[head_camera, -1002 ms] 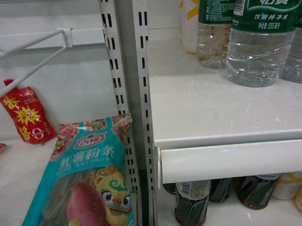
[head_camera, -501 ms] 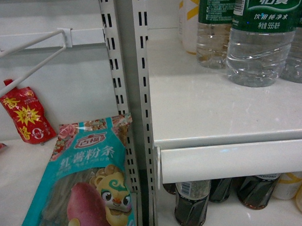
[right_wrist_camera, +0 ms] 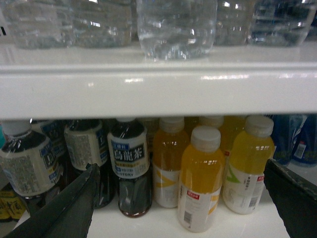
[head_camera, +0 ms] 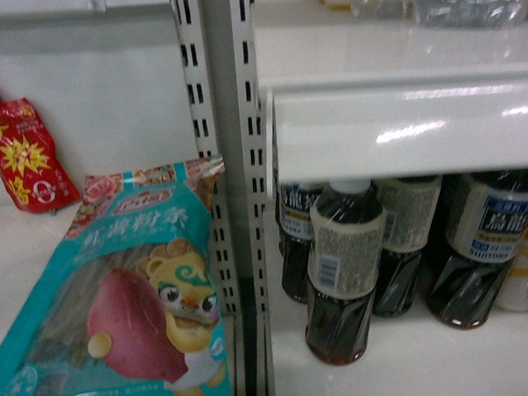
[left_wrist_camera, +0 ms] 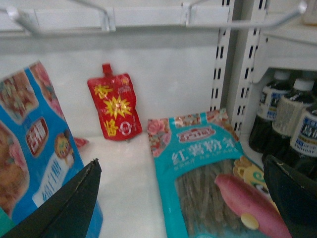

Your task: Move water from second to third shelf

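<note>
Standing in a row along the upper shelf [right_wrist_camera: 158, 84], the clear water bottles [right_wrist_camera: 176, 27] show only their ribbed lower halves in the right wrist view, the middle one nearest the shelf's front lip; the head view catches just their blurred bases [head_camera: 466, 1] at the top edge. No label is in view on any of them.

Beneath that shelf sit dark tea bottles [right_wrist_camera: 130, 163] with cream labels, and beside them, to the right, orange juice bottles [right_wrist_camera: 200, 183] with white caps, crowded close and touching one another. Blue packs (too dim to read) stand at the far right.

The right gripper [right_wrist_camera: 183, 213] is spread wide, its dark fingers [right_wrist_camera: 64, 208] framing the lower shelf and holding nothing. The left gripper [left_wrist_camera: 183, 198] is likewise spread wide and empty, looking into the neighbouring bay, where a teal sweet-potato noodle packet [left_wrist_camera: 208, 173] leans just beside the slotted upright [head_camera: 221, 121]. A red spouted pouch [left_wrist_camera: 114, 106] rests against the back wall, and a blue snack bag [left_wrist_camera: 34, 148] stands at the left.
</note>
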Robot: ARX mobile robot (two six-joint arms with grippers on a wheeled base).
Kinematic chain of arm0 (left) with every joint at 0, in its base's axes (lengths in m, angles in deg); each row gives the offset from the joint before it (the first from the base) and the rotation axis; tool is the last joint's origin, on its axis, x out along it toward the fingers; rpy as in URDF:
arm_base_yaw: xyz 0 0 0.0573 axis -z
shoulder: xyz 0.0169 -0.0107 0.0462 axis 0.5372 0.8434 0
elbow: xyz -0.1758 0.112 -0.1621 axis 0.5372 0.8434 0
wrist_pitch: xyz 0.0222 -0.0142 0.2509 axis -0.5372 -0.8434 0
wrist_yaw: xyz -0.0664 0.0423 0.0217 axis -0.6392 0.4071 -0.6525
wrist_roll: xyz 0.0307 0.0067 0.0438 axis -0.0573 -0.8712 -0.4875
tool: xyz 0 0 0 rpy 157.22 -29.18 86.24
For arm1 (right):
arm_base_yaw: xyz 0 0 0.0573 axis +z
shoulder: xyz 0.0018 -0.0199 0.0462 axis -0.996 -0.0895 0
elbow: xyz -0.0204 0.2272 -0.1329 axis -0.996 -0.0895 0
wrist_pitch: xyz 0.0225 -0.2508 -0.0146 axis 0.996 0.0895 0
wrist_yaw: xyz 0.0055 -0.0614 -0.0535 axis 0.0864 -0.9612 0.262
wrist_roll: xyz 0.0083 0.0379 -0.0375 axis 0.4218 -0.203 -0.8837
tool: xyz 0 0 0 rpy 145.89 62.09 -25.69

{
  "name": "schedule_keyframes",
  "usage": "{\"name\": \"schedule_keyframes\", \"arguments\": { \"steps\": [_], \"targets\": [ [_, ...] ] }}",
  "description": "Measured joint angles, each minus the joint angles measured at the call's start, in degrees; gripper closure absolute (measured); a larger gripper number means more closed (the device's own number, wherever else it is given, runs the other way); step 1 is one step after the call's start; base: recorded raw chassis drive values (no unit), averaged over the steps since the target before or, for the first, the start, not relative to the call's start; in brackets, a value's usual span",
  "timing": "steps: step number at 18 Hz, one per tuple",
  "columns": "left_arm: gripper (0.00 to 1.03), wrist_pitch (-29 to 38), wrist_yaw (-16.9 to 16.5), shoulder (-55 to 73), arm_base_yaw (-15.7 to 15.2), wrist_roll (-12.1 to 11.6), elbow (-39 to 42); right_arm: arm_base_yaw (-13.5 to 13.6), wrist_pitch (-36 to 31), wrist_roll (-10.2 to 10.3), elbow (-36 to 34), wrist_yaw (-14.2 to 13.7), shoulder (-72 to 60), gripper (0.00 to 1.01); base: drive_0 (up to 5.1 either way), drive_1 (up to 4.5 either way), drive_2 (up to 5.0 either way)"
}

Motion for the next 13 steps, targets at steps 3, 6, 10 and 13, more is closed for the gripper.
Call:
{"name": "schedule_keyframes", "arguments": {
  "steps": [3,6,10,13],
  "targets": [
    [0.05,0.0,-0.07,0.0,0.0,-0.02,0.0,0.0,0.0,0.07,0.0,0.0,0.0,0.03,0.0,0.0,0.0],
    [0.05,-0.04,-0.13,0.0,0.0,-0.04,0.0,0.0,0.07,0.07,0.0,-0.04,0.0,0.03,0.0,0.0,0.0],
    [0.05,-0.13,0.0,0.0,0.0,-0.02,0.0,0.0,0.17,0.07,0.0,0.0,0.0,0.03,0.0,0.0,0.0],
    [0.05,-0.15,-0.02,0.0,0.0,-0.02,0.0,0.0,0.15,0.07,0.0,-0.02,0.0,0.03,0.0,0.0,0.0]
  ]
}}
